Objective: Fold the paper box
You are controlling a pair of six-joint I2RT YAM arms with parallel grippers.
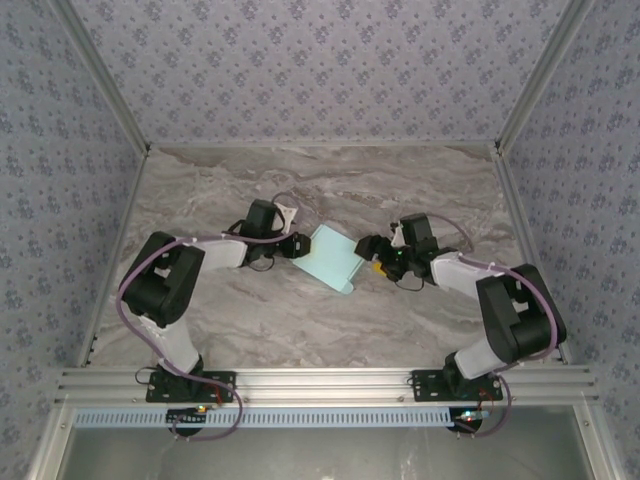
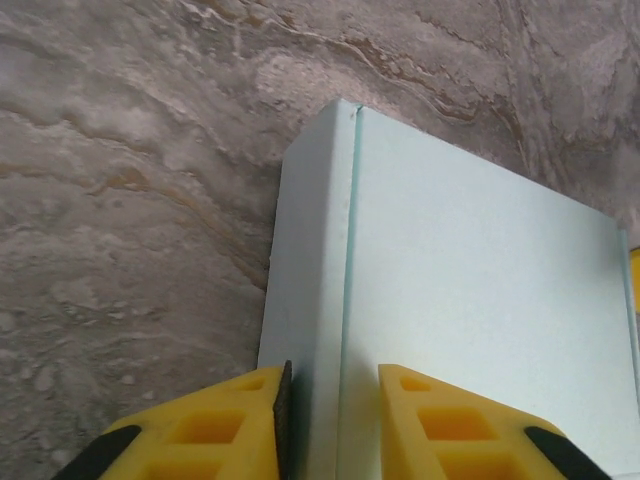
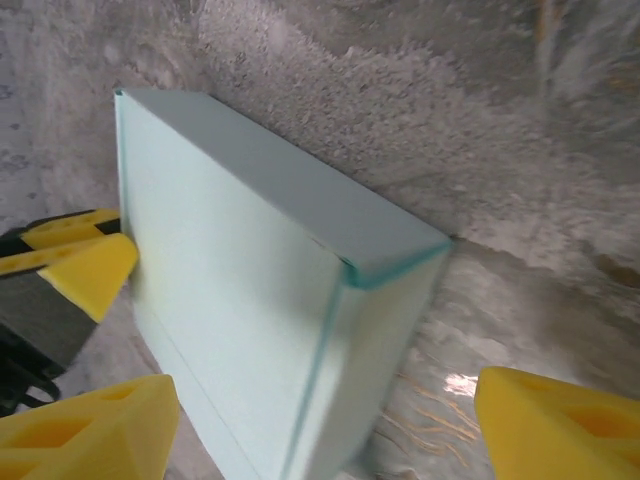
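Left gripper (image 2: 335, 372) astride paper box (image 2: 480, 300) edge — grip unclear; right gripper (image 3: 325, 392) open, flanking it.

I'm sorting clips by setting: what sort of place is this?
Probably a purpose-built robot recording booth, not a home or workshop: patterned walls box in a marble-look tabletop, an aluminium rail runs along its near edge, and a lone paper box lies on it.

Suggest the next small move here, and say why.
Probably close the left tool fully on the box: it straddles the folded edge, but a firm pinch isn't clear. The right tool stands open around the other end, so it gives no hold.
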